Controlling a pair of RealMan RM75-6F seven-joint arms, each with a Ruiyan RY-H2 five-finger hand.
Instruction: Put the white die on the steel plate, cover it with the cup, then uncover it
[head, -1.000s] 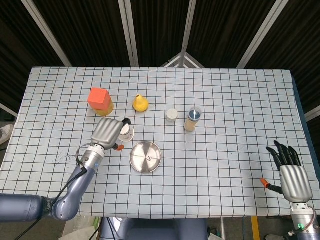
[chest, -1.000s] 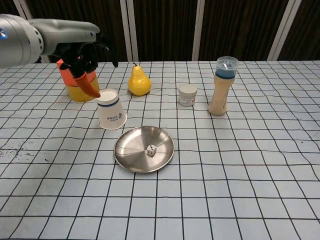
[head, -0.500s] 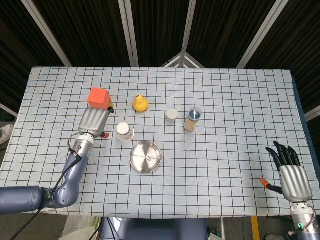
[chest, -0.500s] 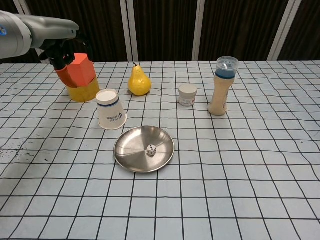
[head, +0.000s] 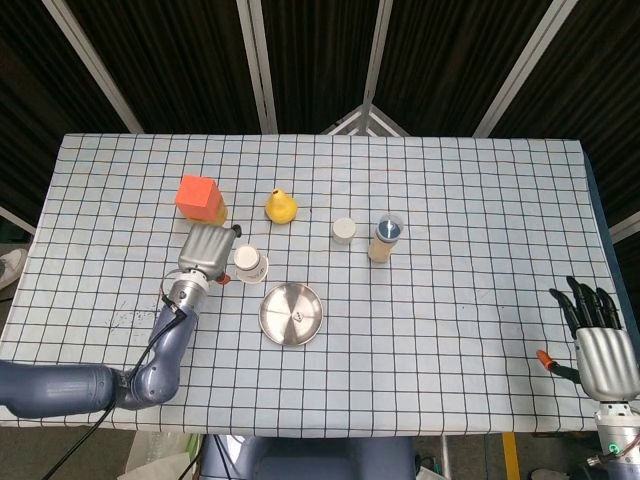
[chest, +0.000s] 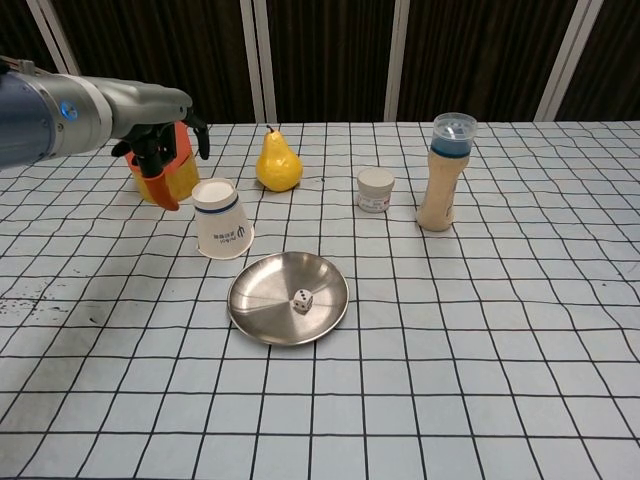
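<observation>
White die (chest: 301, 300) rests on steel plate (chest: 262, 290); left hand (head: 207, 250), fingers apart and empty, beside inverted cup (chest: 221, 219), could topple it by a sideways approach.

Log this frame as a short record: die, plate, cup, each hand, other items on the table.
die: white die lies on the steel plate, uncovered
cup: paper cup stands upside down on the cloth, behind and left of the plate, apart from it
left hand: left hand is beside the cup, holding nothing, not touching it as far as visible
right hand: right hand at the table's near right edge, fingers apart, holding nothing
other items: pear, small white jar, bottle, orange block on a yellow base
</observation>
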